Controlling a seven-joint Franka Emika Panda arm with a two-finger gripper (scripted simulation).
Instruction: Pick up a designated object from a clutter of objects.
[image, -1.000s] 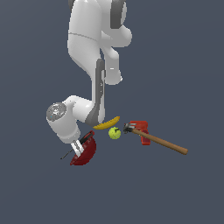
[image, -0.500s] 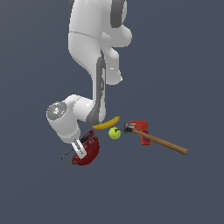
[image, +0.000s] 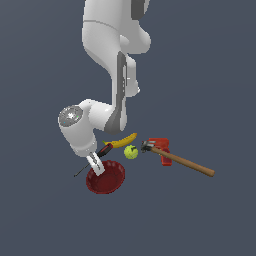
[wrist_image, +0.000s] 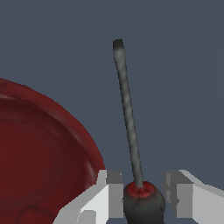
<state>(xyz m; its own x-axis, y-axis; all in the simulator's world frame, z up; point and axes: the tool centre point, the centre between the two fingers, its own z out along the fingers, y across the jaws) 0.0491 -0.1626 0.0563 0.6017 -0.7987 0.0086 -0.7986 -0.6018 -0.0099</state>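
The screwdriver (wrist_image: 129, 113) is slim, with a thin dark shaft and a black-and-red handle (wrist_image: 143, 203). In the wrist view my gripper (wrist_image: 143, 192) has a white finger (wrist_image: 110, 192) pressed against each side of that handle, so it is shut on it. In the exterior view the gripper (image: 96, 164) hangs over the far rim of the dark red bowl (image: 107, 181). There the screwdriver (image: 103, 151) slants down toward the exterior view's left, ending in its thin shaft tip (image: 76, 175).
A yellow banana (image: 122, 141) and a green apple (image: 131, 152) lie just beyond the bowl. Toward the exterior view's right are a red blocky item (image: 162, 146) and a wooden-handled hammer (image: 182, 162). The bowl's rim (wrist_image: 83, 140) runs close beside the shaft.
The bowl has tipped from a steep tilt to nearly upright. The wrist and the screwdriver's tip sit slightly higher than a second ago, and more of the bowl shows beneath the fingers.
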